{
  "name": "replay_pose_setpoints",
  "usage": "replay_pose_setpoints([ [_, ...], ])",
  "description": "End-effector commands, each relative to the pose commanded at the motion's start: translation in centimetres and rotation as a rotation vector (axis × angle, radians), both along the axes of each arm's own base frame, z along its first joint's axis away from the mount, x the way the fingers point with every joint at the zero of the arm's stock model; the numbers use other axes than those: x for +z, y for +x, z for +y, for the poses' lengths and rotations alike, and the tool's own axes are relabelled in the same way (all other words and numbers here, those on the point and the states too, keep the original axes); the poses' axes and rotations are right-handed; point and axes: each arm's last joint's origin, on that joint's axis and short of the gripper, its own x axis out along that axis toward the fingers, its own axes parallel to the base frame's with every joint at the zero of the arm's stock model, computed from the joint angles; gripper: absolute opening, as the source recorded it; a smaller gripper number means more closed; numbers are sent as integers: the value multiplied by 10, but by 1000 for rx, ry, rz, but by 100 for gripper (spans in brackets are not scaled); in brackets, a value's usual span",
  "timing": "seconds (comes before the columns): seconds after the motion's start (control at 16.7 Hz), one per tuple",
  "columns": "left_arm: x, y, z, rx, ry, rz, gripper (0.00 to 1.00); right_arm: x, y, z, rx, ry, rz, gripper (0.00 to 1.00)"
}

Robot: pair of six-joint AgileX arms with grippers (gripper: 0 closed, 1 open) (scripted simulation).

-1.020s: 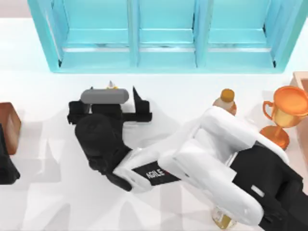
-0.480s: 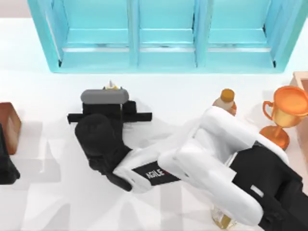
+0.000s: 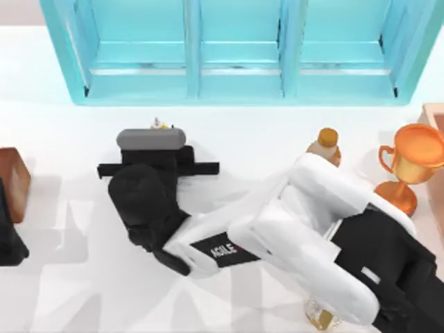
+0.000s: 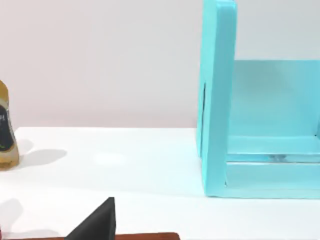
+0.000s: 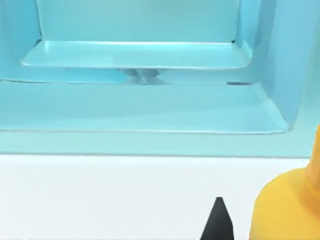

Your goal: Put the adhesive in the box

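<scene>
The adhesive (image 3: pixel 159 125) is a small yellow-orange bottle whose white nozzle tip peeks out just beyond my right wrist, left of centre, in front of the turquoise box (image 3: pixel 236 87). My right gripper (image 3: pixel 158 142) reaches across the table and is shut on the adhesive; its fingers lie under the grey wrist housing. In the right wrist view the adhesive's yellow body (image 5: pixel 290 205) sits close beside one black fingertip (image 5: pixel 218 222), facing an open compartment of the box (image 5: pixel 140 110). My left arm (image 3: pixel 8 236) stays parked at the left edge.
A brown bottle with an orange cap (image 3: pixel 325 146) and an orange trophy (image 3: pixel 409 166) stand at the right. An amber bottle (image 3: pixel 320 316) stands under my right arm near the front edge. A brown block (image 3: pixel 14 184) lies at the left.
The right gripper's fingers, spread a second ago, have drawn in around the adhesive. Less of the nozzle tip shows now beyond the wrist.
</scene>
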Motion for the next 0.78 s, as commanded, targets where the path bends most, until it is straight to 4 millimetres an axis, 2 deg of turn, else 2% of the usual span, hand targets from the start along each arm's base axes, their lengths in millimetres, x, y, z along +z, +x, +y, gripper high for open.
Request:
replay_pose_setpoints([
  [0.24,0,0,0,0,0,0,100,1,-1,1,3,2,-1,0],
  [0.36,0,0,0,0,0,0,100,7,-1,2,4,3,-3,0],
  [0.78,0,0,0,0,0,0,100,84,0,2,2,1,-3,0],
])
